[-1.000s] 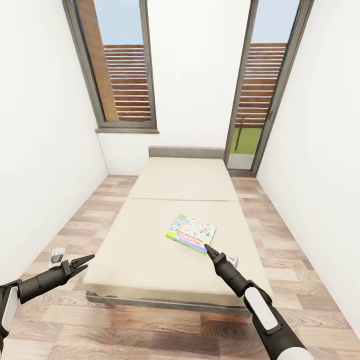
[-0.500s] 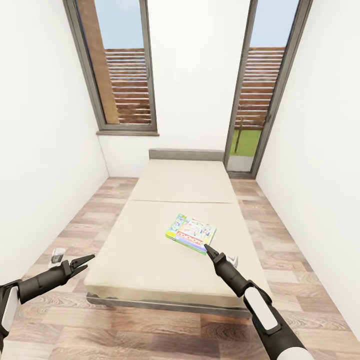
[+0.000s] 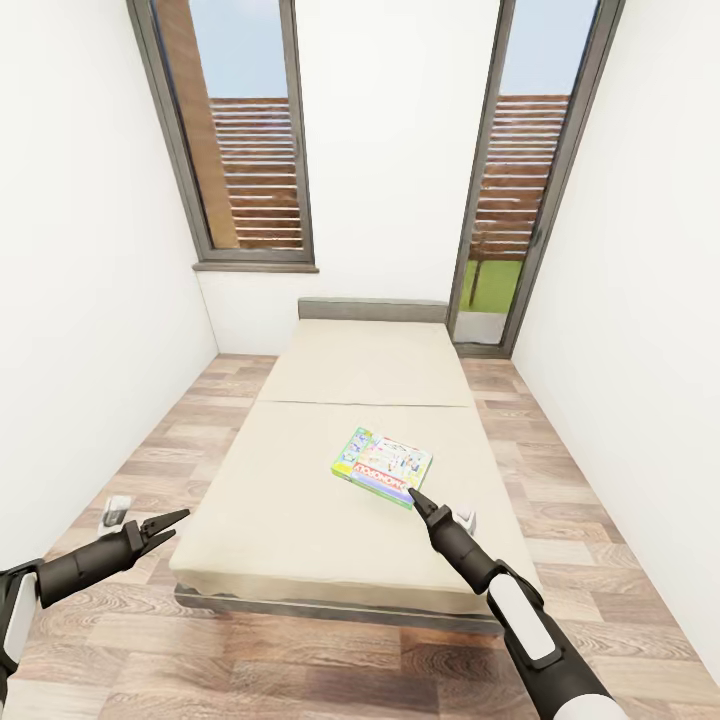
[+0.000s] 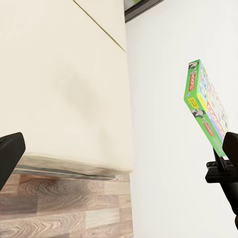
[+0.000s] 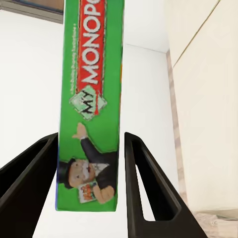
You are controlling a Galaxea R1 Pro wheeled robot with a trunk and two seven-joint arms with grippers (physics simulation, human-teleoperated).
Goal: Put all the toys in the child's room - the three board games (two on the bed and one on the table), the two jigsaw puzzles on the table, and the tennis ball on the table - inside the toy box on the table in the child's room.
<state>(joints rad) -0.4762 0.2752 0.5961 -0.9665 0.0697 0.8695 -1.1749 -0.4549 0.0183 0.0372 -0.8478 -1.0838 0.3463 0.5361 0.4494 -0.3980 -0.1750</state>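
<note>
Board game (image 3: 382, 466) is held up by the right gripper above the cream bed (image 3: 300, 500), in the lower centre-right of the head view, its green edge toward the robot. It is the one game box visible; where the second bed game is cannot be told from these pictures, and neither the table nor the toy box is in sight.

At the lower right of that frame, the right gripper (image 3: 418, 500) reaches to the near corner of the box. In the right wrist view its two dark fingers (image 5: 144, 183) stand apart on either side of the green lettered edge (image 5: 91, 99), and the claw holds the box by that edge.

At the lower left, the left gripper (image 3: 170, 522) hangs off the bed's near corner above the plank floor (image 3: 300, 660), its tips apart and holding nothing.

As a judgement, this box is already grasped and still to be put in the toy box.
</note>
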